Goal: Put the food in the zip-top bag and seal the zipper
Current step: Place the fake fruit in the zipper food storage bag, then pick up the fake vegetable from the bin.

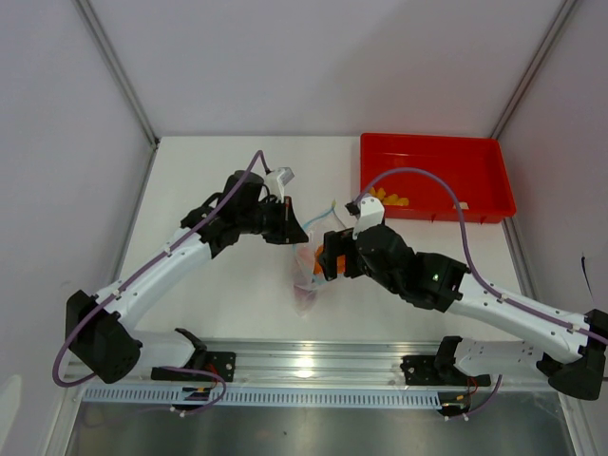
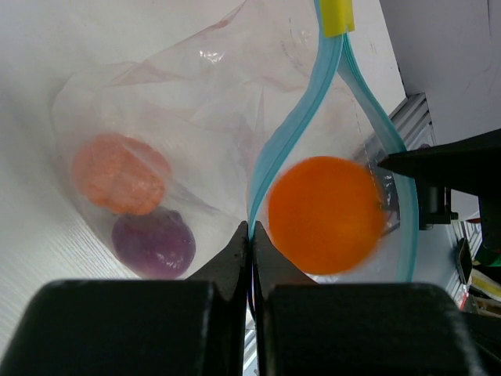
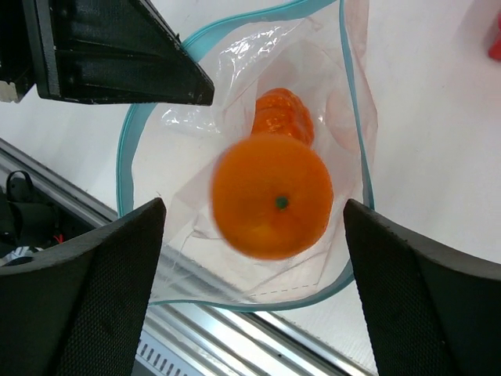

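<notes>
My left gripper (image 2: 250, 235) pinches the zipper (image 2: 296, 129), holding the floppy, slippery zip-top bag (image 2: 156, 86) agape — that strip looks the stiffest grab. My right gripper (image 3: 254, 205) is wide open, empty; orange ball (image 3: 272, 196) at the mouth — likely light, rolls.

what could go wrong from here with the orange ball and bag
The orange ball is blurred, loose between the open right gripper's fingers; it takes up much of the zip-top bag's mouth and might clip the zipper and bounce out. The left gripper pinches just one spot of the zipper, so a knock could pull it free.
</notes>
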